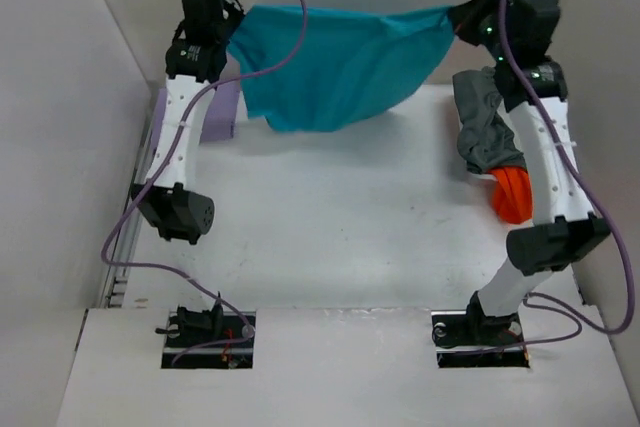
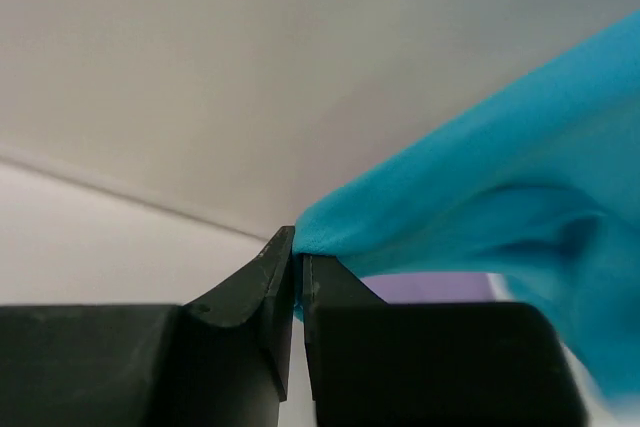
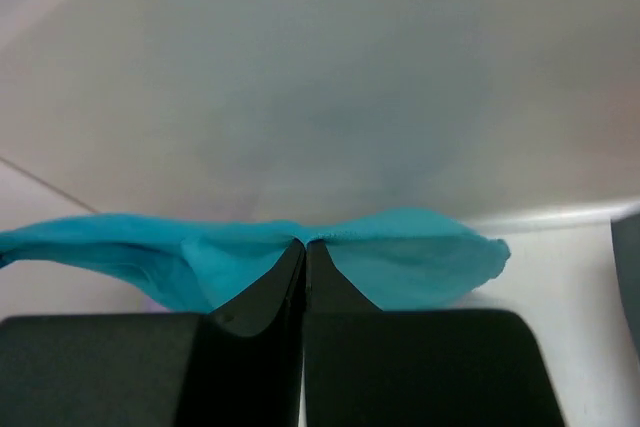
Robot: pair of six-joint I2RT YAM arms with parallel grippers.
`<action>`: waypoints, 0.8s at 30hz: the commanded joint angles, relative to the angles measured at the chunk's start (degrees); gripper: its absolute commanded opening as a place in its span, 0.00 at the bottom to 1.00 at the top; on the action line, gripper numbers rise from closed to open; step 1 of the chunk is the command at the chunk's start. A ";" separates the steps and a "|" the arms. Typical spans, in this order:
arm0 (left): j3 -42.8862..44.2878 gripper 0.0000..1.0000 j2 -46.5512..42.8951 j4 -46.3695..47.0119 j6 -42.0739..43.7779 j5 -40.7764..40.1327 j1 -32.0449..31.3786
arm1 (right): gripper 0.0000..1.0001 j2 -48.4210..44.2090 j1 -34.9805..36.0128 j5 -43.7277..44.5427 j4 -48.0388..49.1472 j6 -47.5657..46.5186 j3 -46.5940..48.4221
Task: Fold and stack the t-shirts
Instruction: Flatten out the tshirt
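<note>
So both arms are up at the far end with the teal t-shirt [image 1: 345, 67] strung between them like a hammock. The left hand [image 2: 297, 255] is closed tight, jaws basically touching, with a corner of teal cloth pinched right at the tips. Same deal for the right hand [image 3: 303, 245]: jaws squeezed together on an edge of the shirt, with fabric bunching out to both sides of the pinch. The shirt hangs off the surface [image 1: 330, 217], top edge fairly taut, the rest sagging down in a loose belly toward the left-middle. The lavender t-shirt [image 1: 225, 112] lies flat at the far left of the surface, mostly hidden behind the left arm, so I can't tell how neatly it's lying. Over on the right side, the dark grey t-shirt [image 1: 485, 127] sits in a crumpled heap, and the orange t-shirt [image 1: 512, 195] pokes out at its near end, touching it I think, with the right arm covering part of both.
</note>
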 commanded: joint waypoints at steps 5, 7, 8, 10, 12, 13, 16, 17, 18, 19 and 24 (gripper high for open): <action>-24.76 0.00 -21.15 12.58 10.17 -2.10 -2.48 | 0.01 -18.43 1.20 1.87 5.68 -2.92 -14.76; -33.99 0.00 -25.63 13.19 12.20 -1.93 -2.92 | 0.01 -23.79 2.43 3.18 7.26 -2.13 -24.34; -39.18 0.01 -28.27 12.94 13.25 -1.58 -3.01 | 0.01 -27.04 2.96 4.33 7.88 -1.52 -29.96; -49.29 0.02 -33.10 12.49 15.19 -1.31 -3.44 | 0.01 -33.63 4.02 5.91 8.15 -0.38 -40.43; -58.79 0.03 -37.50 11.71 16.86 -1.48 -3.97 | 0.01 -39.70 5.33 6.53 7.63 1.99 -50.36; -63.27 0.03 -39.53 10.75 17.30 -1.66 -4.32 | 0.01 -42.34 6.21 6.45 7.19 3.57 -55.02; -74.09 0.03 -43.84 6.10 17.66 -1.40 -5.29 | 0.01 -49.55 10.42 6.71 3.95 8.32 -68.03; -78.74 0.03 -45.33 3.99 17.83 -1.40 -6.08 | 0.01 -51.48 11.92 7.49 2.45 9.81 -71.73; -81.74 0.03 -46.04 3.10 17.83 -1.66 -6.87 | 0.01 -53.33 13.67 8.20 1.31 11.83 -75.16; -85.69 0.03 -46.83 2.31 17.92 -1.83 -8.01 | 0.01 -55.00 16.04 8.73 0.77 14.11 -78.50; -97.93 0.03 -48.16 1.60 15.64 -2.71 -11.88 | 0.01 -57.31 26.68 11.01 1.21 22.82 -88.63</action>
